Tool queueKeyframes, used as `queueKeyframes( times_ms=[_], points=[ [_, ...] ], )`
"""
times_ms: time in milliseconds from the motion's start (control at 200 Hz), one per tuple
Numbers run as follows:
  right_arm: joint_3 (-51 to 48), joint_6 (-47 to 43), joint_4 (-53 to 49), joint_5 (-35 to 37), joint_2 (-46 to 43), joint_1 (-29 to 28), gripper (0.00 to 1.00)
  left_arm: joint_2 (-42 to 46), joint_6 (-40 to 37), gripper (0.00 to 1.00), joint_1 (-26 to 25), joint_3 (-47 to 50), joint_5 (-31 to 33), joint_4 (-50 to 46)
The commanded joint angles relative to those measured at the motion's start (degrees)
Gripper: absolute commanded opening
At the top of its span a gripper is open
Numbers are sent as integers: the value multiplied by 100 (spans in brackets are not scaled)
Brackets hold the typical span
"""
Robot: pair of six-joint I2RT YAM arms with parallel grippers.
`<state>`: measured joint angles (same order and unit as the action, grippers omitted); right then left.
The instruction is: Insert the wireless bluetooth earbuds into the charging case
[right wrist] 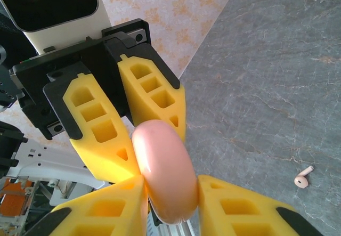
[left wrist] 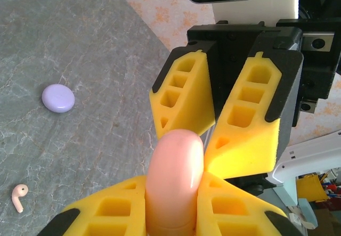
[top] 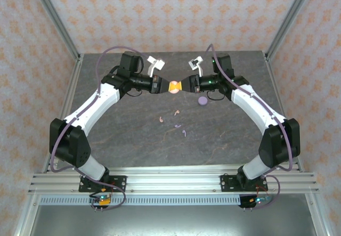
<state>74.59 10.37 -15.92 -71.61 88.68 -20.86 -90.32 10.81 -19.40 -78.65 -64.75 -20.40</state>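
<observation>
A round pale pink charging case hangs in the air over the back of the table, closed and seen edge-on. My left gripper is shut on one end of it; in the left wrist view its yellow fingers press both sides of the case. My right gripper comes from the opposite side, and its pads touch both faces of the case. Several tiny earbuds lie on the table nearer the bases: a pink one, another pink one, and lilac ones.
A lilac round case lies closed on the grey table right of centre, and it appears in the left wrist view too. A pink earbud lies near it, and one lies below the right gripper. Patterned walls and metal posts enclose the table.
</observation>
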Motion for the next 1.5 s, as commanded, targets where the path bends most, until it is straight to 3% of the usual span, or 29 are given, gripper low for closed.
queueKeyframes(
  times_ms=[0, 210, 375, 521, 651, 1056, 1356, 1497],
  points=[
    [190, -121, 141, -211, 26, -98, 29, 181, -103, 11, -81, 42, -248, -25],
    [198, -114, 159, -248, -2, -107, 32, 174, -98, 12, -143, 34, -270, -14],
    [142, -6, 302, -168, -85, -106, 25, 199, -38, 13, -161, 34, -257, 40],
    [5, 327, 682, 133, -244, -74, 23, 277, 73, 31, -161, 93, -155, 140],
    [-15, 640, 950, 248, -281, -52, 23, 379, 194, 37, -161, 195, -26, 272],
    [-82, 895, 1192, 150, -304, -80, 23, 550, 1090, 36, -161, 647, 329, 1431],
    [-120, 737, 1013, 160, -363, -85, 24, 639, 1291, 35, -161, 754, 486, 1760],
    [-168, 720, 1013, 70, -355, -120, 24, 604, 1362, 27, -161, 772, 515, 1841]
  ],
)
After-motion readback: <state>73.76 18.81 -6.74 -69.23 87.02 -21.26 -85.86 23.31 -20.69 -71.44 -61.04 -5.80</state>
